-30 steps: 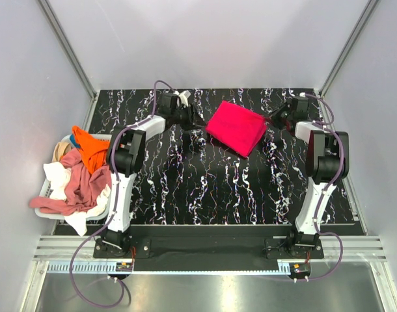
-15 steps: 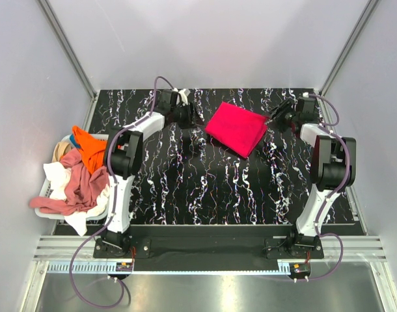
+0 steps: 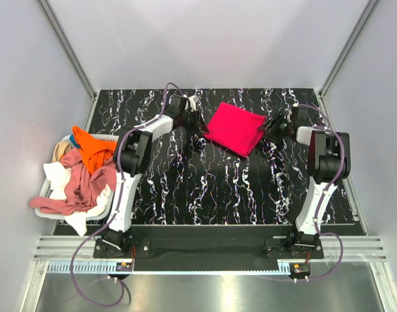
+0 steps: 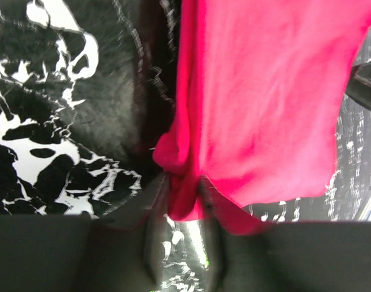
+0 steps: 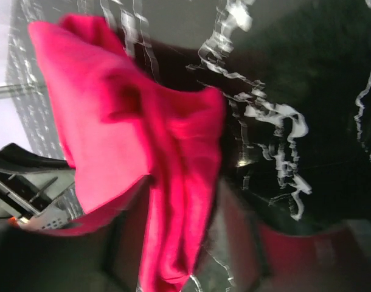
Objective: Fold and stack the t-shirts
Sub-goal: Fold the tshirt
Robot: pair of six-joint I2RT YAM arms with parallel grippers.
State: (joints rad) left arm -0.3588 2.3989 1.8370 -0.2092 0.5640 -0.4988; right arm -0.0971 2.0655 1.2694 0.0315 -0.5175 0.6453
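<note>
Red t-shirt (image 3: 236,128): it lies folded into a tilted rectangle at the far middle of the worktop (image 3: 205,188), between the two arms and well apart from the basket (image 3: 39,207).
Other t-shirts (image 3: 81,175): orange, dusty pink and white ones sit heaped in the basket at the left edge, none of them folded.
Left fingers (image 4: 154,213): they are clenched on a bunched lip of the shirt's left edge. The cloth fills the gap between them and puckers there.
Right fingers (image 5: 237,234): they are released and straddle the opposite edge. A thick roll of cloth runs between them, with a bare gap on one side.
Step in hand: this looks like taking both side edges, either for another fold or to shift the bundle.
Right side: before you close, push in far enough that every layer of the roll sits between the fingers, not just the top ply.
Left side: the pinch looks shallow and near a corner. If it catches only one layer, the fold is likely to peel open when you lift.
Lift: raise both edges together and level, and keep the cloth lightly taut between the arms so the layers stay aligned.
Lay-down: lower the free edge first and flat, and release only once the cloth rests on the worktop.
Risk: dragging sideways across the worktop is likely to skew the rectangle.
</note>
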